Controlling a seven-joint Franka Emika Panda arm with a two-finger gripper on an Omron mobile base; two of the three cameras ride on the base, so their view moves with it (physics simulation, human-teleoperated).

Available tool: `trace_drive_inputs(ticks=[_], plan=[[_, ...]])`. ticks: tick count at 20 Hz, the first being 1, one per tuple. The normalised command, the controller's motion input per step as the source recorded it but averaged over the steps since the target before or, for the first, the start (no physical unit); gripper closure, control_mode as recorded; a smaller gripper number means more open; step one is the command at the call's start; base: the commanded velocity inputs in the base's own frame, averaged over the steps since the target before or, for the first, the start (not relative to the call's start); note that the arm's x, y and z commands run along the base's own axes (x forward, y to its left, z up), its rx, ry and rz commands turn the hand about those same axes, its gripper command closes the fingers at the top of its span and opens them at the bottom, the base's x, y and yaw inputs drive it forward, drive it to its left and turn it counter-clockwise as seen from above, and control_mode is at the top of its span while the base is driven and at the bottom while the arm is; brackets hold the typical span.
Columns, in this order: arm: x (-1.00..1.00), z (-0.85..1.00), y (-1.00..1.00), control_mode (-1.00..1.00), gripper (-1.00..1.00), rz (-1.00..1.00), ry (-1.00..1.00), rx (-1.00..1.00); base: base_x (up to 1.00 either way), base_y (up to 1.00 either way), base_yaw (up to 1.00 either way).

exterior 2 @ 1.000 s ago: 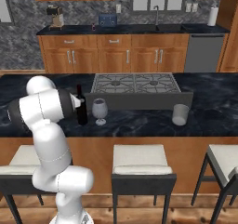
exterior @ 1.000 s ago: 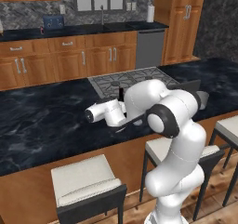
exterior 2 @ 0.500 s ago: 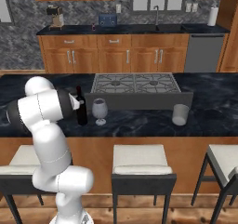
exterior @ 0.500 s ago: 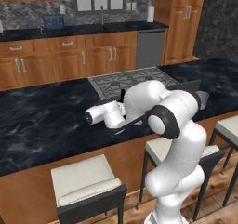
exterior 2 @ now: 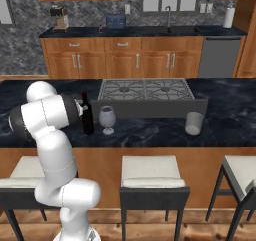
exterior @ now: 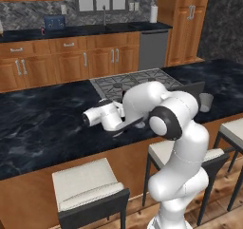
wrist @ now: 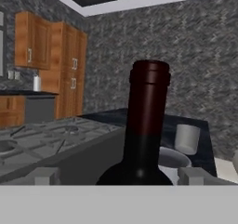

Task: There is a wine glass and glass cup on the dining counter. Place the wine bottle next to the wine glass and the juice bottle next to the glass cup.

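The near-black wine bottle (exterior 2: 87,116) stands upright on the black marbled dining counter (exterior 2: 150,132), just left of the wine glass (exterior 2: 106,119). My gripper (exterior 2: 83,107) is level with the bottle's upper part, on its left, and it is open. In the hand view the bottle's neck (wrist: 146,121) rises between the two fingertips (wrist: 46,175), with gaps on both sides. The glass cup (exterior 2: 194,123) stands further right, by the cooktop's front corner, and is also seen as the glass cup (exterior: 205,102) and the glass cup (wrist: 187,138). A small red juice bottle (exterior 2: 100,30) stands on the wall counter.
The built-in cooktop (exterior 2: 145,90) lies just behind the bottle and the glasses. Stools (exterior 2: 154,172) line the island's near side. On the back wall counter (exterior 2: 145,32) there is a blue toaster (exterior 2: 115,22) and a coffee machine (exterior 2: 61,19).
The arm has shifted slightly to the left and down. The jaws stay wide. The bottle and both glasses stand where they were.
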Motion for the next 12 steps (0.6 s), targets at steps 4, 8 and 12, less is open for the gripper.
trace_drive_inputs(ticks=[4,8,12], plan=[[-0.03,0.0,0.13,-1.0,-1.0,-0.05,-0.11,0.0,0.0,0.0,0.0],[-0.12,-0.03,0.22,-1.0,-1.0,-0.06,-0.07,0.0,0.0,0.0,0.0],[-0.18,-0.05,0.24,-1.0,-1.0,-0.08,-0.05,0.0,0.0,0.0,0.0]])
